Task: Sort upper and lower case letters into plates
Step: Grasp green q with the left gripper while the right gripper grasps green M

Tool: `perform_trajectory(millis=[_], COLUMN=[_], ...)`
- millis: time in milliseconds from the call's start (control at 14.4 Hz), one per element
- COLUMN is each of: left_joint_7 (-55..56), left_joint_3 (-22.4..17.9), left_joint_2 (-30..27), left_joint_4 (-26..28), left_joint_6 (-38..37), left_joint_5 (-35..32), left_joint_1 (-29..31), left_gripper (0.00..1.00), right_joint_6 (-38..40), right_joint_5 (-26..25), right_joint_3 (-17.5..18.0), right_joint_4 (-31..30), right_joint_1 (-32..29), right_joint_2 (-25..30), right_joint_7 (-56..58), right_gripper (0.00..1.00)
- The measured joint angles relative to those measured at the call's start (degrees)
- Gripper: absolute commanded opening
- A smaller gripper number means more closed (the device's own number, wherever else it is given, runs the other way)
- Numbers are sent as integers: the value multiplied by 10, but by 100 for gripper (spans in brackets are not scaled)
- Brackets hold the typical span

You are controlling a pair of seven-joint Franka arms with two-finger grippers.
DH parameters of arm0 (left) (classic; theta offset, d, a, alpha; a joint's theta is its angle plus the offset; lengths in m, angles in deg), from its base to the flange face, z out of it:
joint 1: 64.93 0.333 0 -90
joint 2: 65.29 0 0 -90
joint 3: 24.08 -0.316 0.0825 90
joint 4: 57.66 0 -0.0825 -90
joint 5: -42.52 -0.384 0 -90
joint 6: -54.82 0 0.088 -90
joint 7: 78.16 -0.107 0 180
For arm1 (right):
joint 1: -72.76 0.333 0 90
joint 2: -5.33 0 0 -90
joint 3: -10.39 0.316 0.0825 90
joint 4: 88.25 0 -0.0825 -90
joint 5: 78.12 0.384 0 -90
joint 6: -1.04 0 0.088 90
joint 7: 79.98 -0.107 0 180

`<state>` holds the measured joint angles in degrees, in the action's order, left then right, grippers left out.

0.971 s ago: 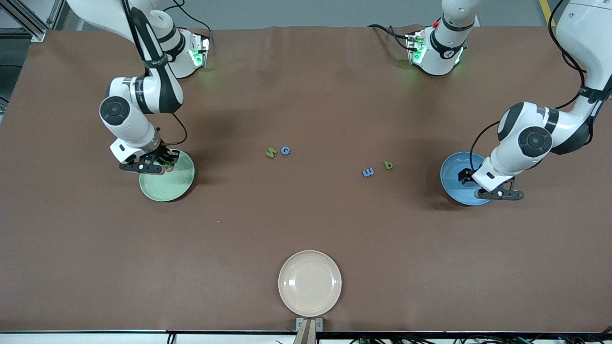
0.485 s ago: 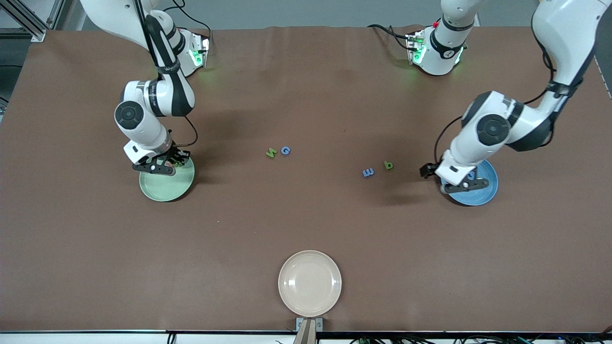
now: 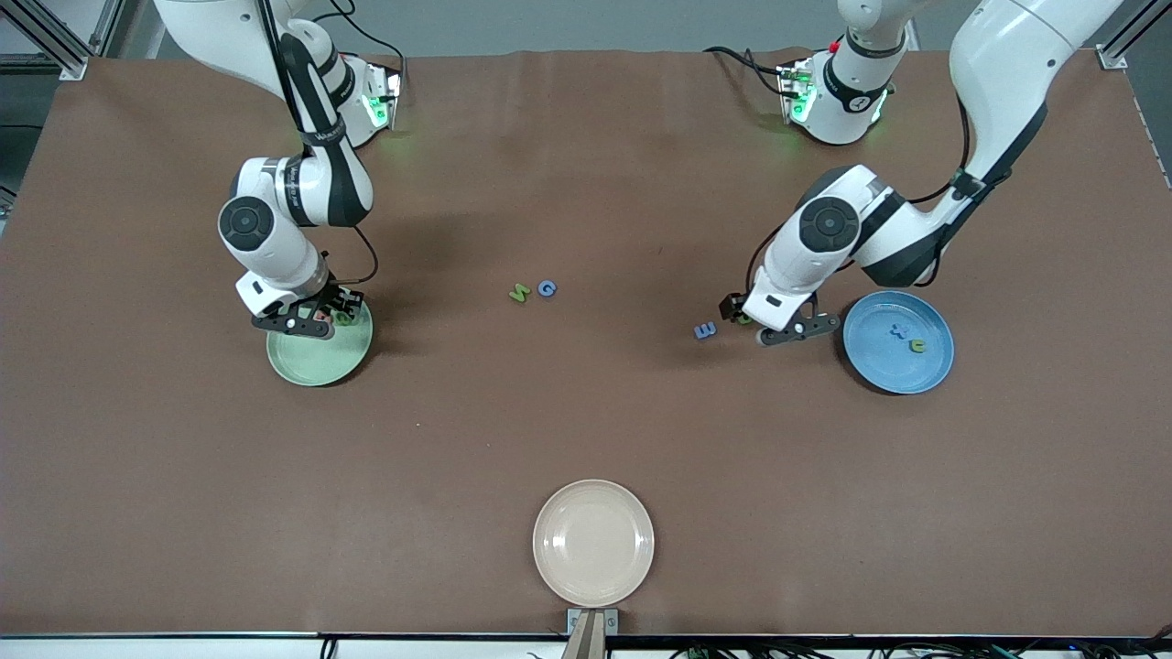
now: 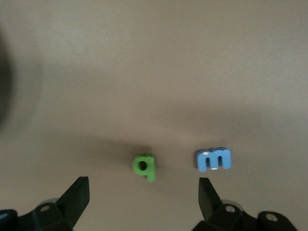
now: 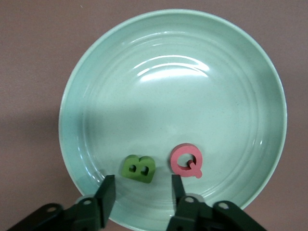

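1. The green plate (image 3: pixel 320 352) lies toward the right arm's end of the table, the blue plate (image 3: pixel 898 342) toward the left arm's end.
2. The right gripper (image 5: pixel 142 192) hangs over the green plate's rim with its fingers partly apart and holds nothing.
3. The right wrist view shows two letters in this plate, a green B (image 5: pixel 139 169) between the fingers and a red Q (image 5: pixel 186 161) just beside it; in the front view the gripper hides most of them.
4. The left gripper (image 4: pixel 144 195) is wide open and empty, low over the table beside the blue plate.
5. In the left wrist view a small green letter (image 4: pixel 145 166) lies between its fingers and a blue m (image 4: pixel 214 159) lies near; the front view shows only the m clearly.
6. The blue plate holds two small letters, one blue (image 3: pixel 898 333) and one yellow-green (image 3: pixel 916 345).
7. At mid table a green letter (image 3: pixel 519 293) and a blue ring-shaped letter lie side by side.
8. A beige plate (image 3: pixel 593 543) lies nearest the front camera.
9. In all: three plates and eight letters.
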<state>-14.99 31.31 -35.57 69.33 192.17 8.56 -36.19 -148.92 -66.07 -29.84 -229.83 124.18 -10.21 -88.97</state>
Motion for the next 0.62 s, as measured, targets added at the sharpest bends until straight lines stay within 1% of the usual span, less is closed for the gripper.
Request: perform_trajectory(millis=[139,277,485,624], left_joint_7=[40,74,109,122], left_joint_3=[-3,-4,-7,-18], left_joint_2=[22,48,75,81], left_joint_4=[4,5,5,4], left_joint_6=[14,19,21,22], left_joint_5=[-42,-82,-117,-120], left_joint_1=[2,4,5,-5], left_gripper=[100,99,92,87], right_joint_6=[3,27,99,114], right_joint_5=[8,31,91,105], right_joint_3=[1,6,12,14], right_joint_4=[3,15,56,79], right_joint_1=[0,2,25,55], right_joint_2=[0,0,3,4], right_joint_7=[0,0,-11,-65], right_gripper=[100,100,100,100])
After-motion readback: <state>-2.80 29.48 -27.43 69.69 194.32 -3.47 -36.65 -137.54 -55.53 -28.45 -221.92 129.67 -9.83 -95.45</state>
